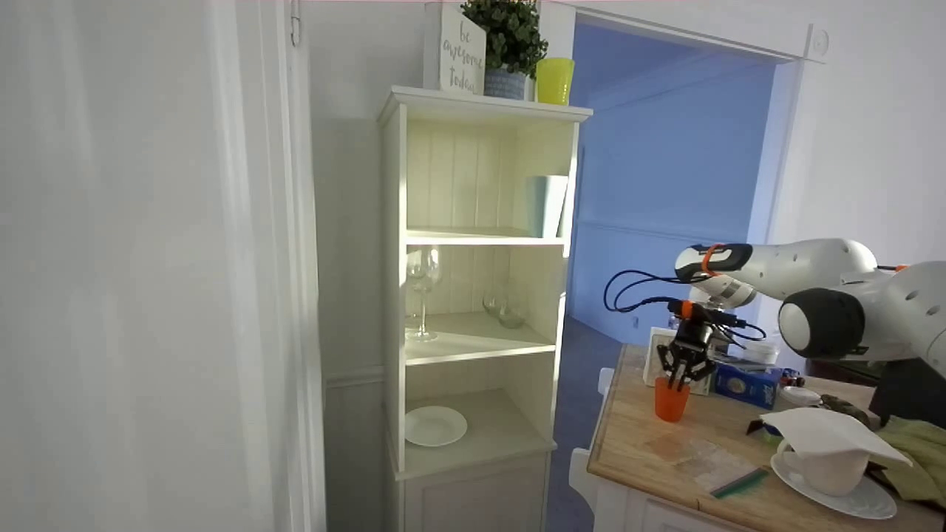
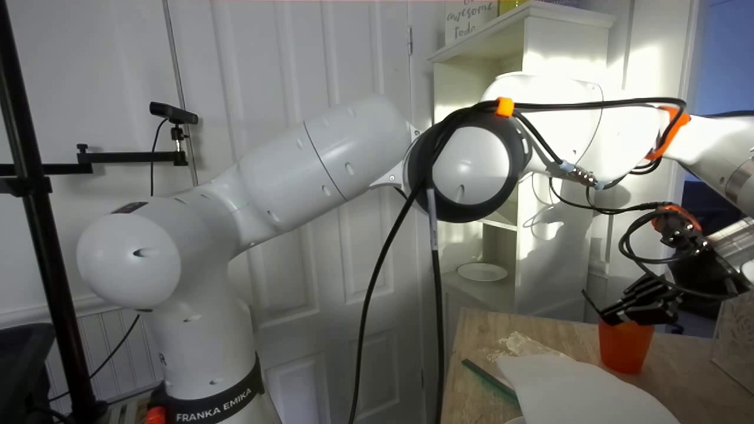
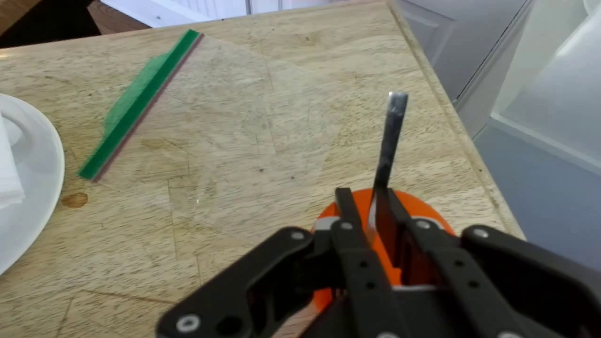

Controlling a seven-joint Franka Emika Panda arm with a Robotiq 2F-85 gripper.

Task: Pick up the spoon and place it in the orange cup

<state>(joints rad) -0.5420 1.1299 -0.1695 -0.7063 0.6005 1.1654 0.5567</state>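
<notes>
Ten o'clock from the orange cup (image 2: 626,352), the counter (image 3: 347,37) bears a zip bag (image 3: 239,131) (wrist view); my tool (image 3: 369,192) is parted, spoon (image 3: 390,131) between. Only an exterior view shows a wineglass (image 1: 424,273).

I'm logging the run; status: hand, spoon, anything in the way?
Hand at mouth of orange cup, jaws slightly apart, grip unclear. Spoon tilted between them, lower end apparently in cup. Zip bag near cup, seemingly not blocking.

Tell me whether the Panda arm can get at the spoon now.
Very likely yes: the spoon handle passes between the fingers of the pincer at the mouth of the orange cup, with nothing seen in the way. Whether they grip it is unclear.
</notes>
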